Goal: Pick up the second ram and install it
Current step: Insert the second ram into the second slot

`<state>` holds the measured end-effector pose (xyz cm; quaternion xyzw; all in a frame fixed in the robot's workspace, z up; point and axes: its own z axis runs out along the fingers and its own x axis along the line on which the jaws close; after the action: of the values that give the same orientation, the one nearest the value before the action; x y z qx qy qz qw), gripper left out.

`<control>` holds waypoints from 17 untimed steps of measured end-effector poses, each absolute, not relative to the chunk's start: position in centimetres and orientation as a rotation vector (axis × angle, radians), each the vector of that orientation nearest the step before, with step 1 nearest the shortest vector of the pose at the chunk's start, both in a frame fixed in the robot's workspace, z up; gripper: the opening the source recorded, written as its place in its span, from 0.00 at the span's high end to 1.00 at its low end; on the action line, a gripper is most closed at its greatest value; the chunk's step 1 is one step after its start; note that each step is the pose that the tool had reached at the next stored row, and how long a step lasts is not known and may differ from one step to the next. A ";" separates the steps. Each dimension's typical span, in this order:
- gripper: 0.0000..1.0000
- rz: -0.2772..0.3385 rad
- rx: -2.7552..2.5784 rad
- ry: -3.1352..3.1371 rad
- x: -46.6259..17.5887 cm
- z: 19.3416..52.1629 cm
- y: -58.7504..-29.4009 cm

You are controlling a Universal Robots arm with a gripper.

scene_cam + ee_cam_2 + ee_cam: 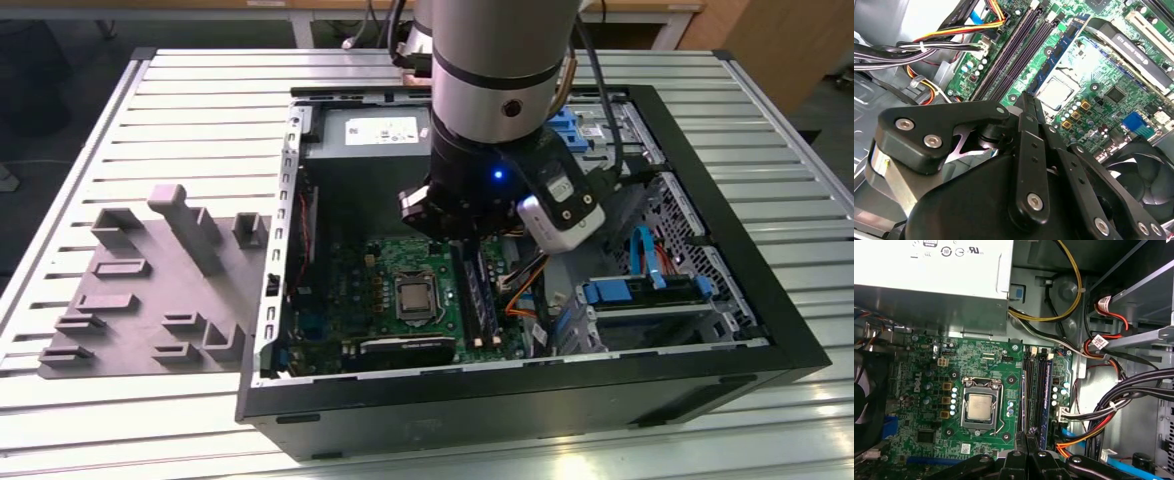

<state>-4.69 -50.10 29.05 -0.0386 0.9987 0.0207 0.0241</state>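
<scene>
Right at the wrist, gripper [1026, 107]: its black fingers are drawn close together, pinching a thin dark strip seen edge-on between the tips; in the first wrist view [1030, 440] the tips sit just as narrowly.
Held piece: the second ram [1027, 101] appears to be that strip, standing on edge in the pinch, directly above the motherboard's long slots.
Memory slots [1031, 385]: four long dark channels side by side, running away from the fingertips; they lie just beside the processor socket in both wrist views.
Slot contents: one channel carries a bluish-dark stick [1046, 385], already seated; I cannot tell whether the held piece touches its own channel.
Processor socket [979, 407]: a bare silver square in a metal frame on the green motherboard [919, 390].
Cables [1124, 395]: black, red, orange and yellow bundles run on the far side of the slots from the socket.
Power supply [929, 270]: a grey box beyond the board's edge.
Computer case [534, 395]: open, lying flat, with the arm reaching down into it in the exterior view.
Holder tray [134, 300]: a grey blocky plate, well apart from the gripper, on the exterior view's left.
Table [200, 90]: slatted metal under everything.
</scene>
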 end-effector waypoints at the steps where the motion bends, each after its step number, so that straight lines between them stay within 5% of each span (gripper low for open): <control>1: 0.89 0.064 -0.119 3.090 -4.7 29.0 -50.1; 17: 0.89 0.064 -0.119 3.090 -4.7 27.9 -50.1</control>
<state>-4.67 -50.10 27.91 -0.0386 0.9988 0.0207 0.0241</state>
